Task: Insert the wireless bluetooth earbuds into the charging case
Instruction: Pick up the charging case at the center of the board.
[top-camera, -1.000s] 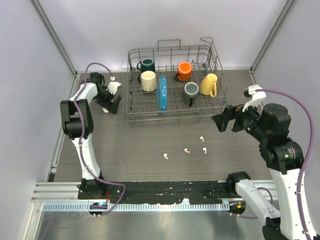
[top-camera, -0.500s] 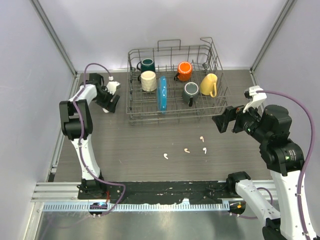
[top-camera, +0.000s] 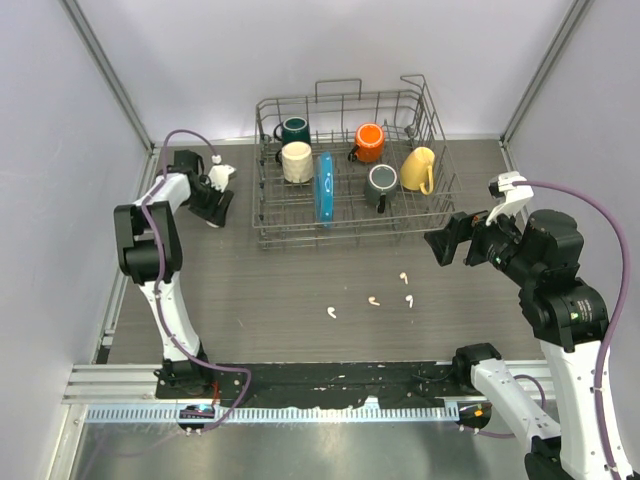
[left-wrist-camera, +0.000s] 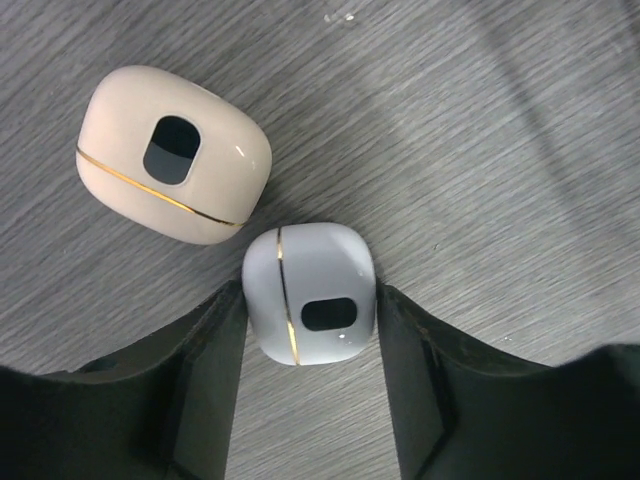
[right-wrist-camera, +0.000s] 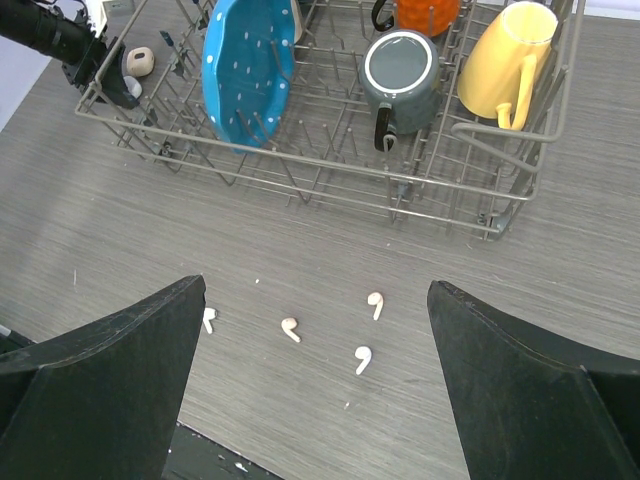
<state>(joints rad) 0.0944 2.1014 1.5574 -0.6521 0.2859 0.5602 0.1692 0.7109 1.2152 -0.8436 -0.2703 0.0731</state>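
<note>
**Four earbuds loose, both cases shut: barely off the start line**

Nearest the arms, all four earbuds (top-camera: 373, 300) lie bare on the grey worktop (top-camera: 250, 290). They sit in a loose scatter: one off to the left, one in the middle, and two close together on the right. None of them is touching another, and none is anywhere near a case. So nothing counts as inserted yet.

A little further back on the right, the right tool (top-camera: 447, 240) hangs above the worktop with its jaws spread wide and nothing between them. Its own camera looks at a slant at the scatter, with all four buds framed between the two fingers. It looks well placed for a pick, but no bud is touched.

Over on the far left, well apart from the buds, is where the action is. The left tool (left-wrist-camera: 311, 300) is down at the worktop with the white case (left-wrist-camera: 308, 280) between its fingers. Both fingers sit against the case's sides, so I call that a grip, though the case rests on the surface. Just beside it lies the cream case (left-wrist-camera: 170, 155), untouched. Both cases show an unbroken gold seam, so both lids look closed.

Behind everything stands the wire rack (top-camera: 350, 236) with its mugs (top-camera: 296, 160) and blue plate (top-camera: 324, 188), which play no part here.

My read is that everything is left to do. A case has to come over to the buds and be opened, and then each bud has to be picked up and seated.
</note>
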